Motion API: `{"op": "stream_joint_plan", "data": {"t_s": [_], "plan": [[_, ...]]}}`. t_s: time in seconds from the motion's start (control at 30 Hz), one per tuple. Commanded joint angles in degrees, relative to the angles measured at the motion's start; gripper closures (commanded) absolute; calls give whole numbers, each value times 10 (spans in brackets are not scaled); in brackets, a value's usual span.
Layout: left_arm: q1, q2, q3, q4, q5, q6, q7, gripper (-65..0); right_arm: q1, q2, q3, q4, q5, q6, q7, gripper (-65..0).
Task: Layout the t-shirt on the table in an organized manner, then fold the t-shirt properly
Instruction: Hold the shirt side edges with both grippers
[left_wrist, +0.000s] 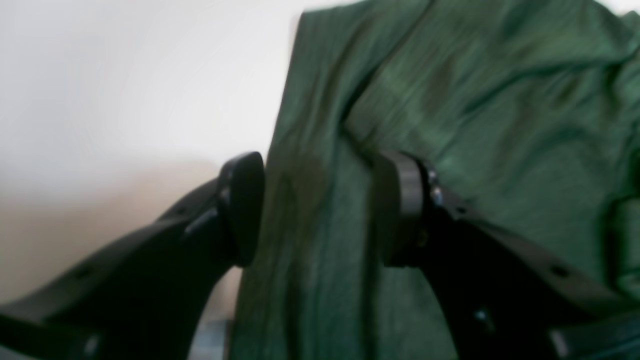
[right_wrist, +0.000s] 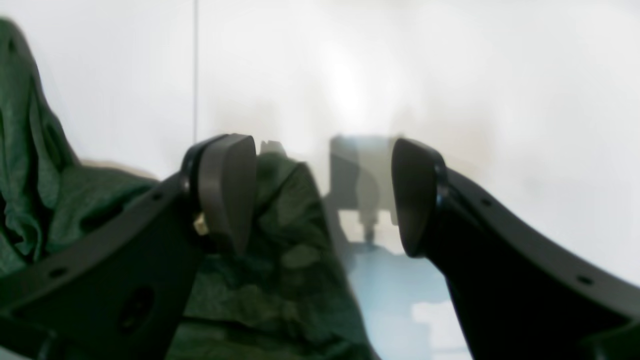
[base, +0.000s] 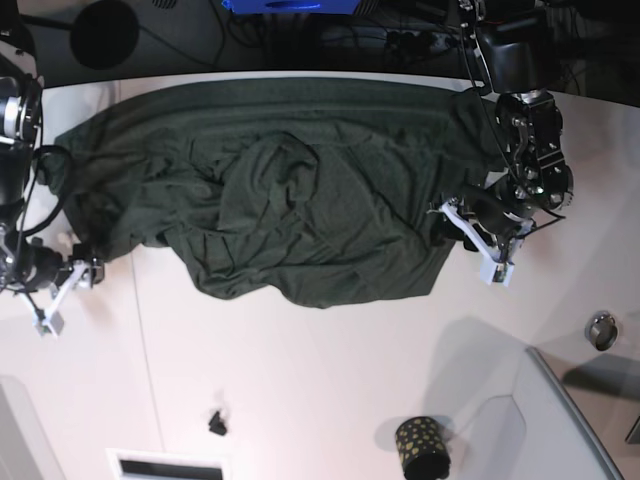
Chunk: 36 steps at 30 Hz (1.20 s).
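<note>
While the t-shirt (base: 290, 200) sprawls across the worktop (base: 330, 390), we log: left end effector (left_wrist: 320, 210) part open over its fabric; right end effector (right_wrist: 325, 195) wide; black cup (base: 422, 447) at five o'clock, contents unseen.

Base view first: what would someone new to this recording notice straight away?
A big dark green t-shirt lies rumpled across the far half of the white table, creased at its middle. The left gripper is part open over the shirt fabric at one side edge. The right gripper stands open at the other edge, and a small black gold-dotted cup sits near the front.
</note>
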Motion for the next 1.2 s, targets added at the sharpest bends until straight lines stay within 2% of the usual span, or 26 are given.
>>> {"op": "stream_joint_plan", "data": {"t_s": [0.0, 0.07, 0.13, 0.17, 0.27, 0.4, 0.47, 0.53, 0.63, 0.67, 0.7, 0.9, 1.17], "plan": [[-6, 1, 1, 7, 0, -5, -16, -327, 17, 6, 0, 9, 5, 1, 11, -390], [-3, 0, 1, 3, 9, -5, -17, -327, 16, 6, -4, 9, 5, -10, 11, -390], [1, -3, 1, 3, 10, -5, -18, -327, 8, 6, -6, 9, 5, -50, 11, -392], [1, -3, 1, 2, 13, -5, -18, -327, 7, 6, -6, 9, 5, -59, 12, -396], [-2, -5, 1, -18, 14, -5, -18, -327, 4, 2, -6, 8, 5, -65, 25, -440], [-2, -18, 0, -40, 14, -5, -18, -327, 4, 2, -6, -20, 5, -65, 27, -429], [2, -21, -1, -41, 14, -5, -18, -327, 4, 1, -6, -24, 5, -65, 27, -398], [2, -25, -5, -40, 14, -5, -18, -327, 4, 1, -6, -24, 5, -65, 27, -327], [2, -39, -1, -41, 14, -5, -18, -327, 4, 1, -6, -24, 5, -66, 27, -114], [2, -41, -2, -41, 14, -5, -18, -327, 4, 1, -6, -24, 5, -70, 27, -60], [2, -41, -5, -41, 14, -5, -18, -327, 4, 1, -6, -24, 5, -78, 28, -39], [3, -41, -6, -41, 14, -5, -18, -327, 4, 5, -6, -25, 5, -135, 89, -30], [3, -41, -6, -38, 14, -5, -18, -327, 5, 10, -4, -25, 5, -201, 130, -29]]}}
